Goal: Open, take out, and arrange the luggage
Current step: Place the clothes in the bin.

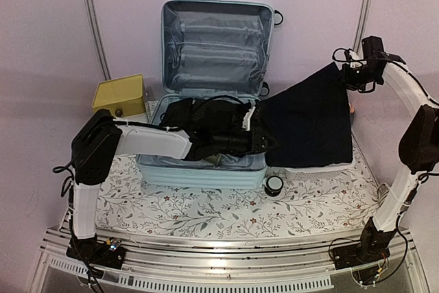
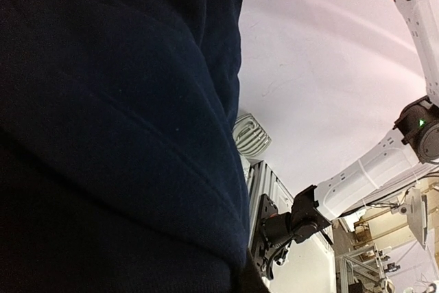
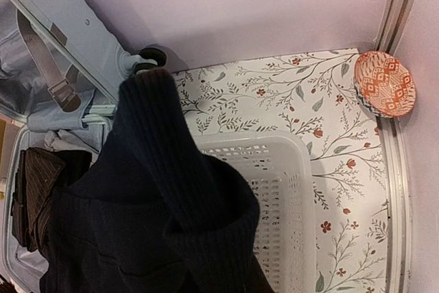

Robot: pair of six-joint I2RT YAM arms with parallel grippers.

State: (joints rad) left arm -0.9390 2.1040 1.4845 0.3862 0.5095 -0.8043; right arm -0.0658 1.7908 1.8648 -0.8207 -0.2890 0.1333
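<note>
The luggage (image 1: 206, 171), a pale mint-blue suitcase, lies open on the table with its lid (image 1: 216, 46) upright against the wall. Dark folded clothes (image 1: 206, 120) fill its lower half. A navy knitted garment (image 1: 309, 121) hangs stretched between both grippers, over the white basket (image 1: 322, 168). My left gripper (image 1: 272, 143) reaches across the suitcase and is shut on the garment's lower corner. My right gripper (image 1: 348, 73), raised high at the right, is shut on its upper corner. In both wrist views the navy knit (image 2: 103, 135) (image 3: 151, 224) covers the fingers.
A yellow-topped box (image 1: 120, 94) stands left of the suitcase. A small black round object (image 1: 274, 185) sits in front of the suitcase's right corner. An orange patterned bowl (image 3: 385, 84) lies by the far right rail. The lattice basket (image 3: 288, 190) is under the garment.
</note>
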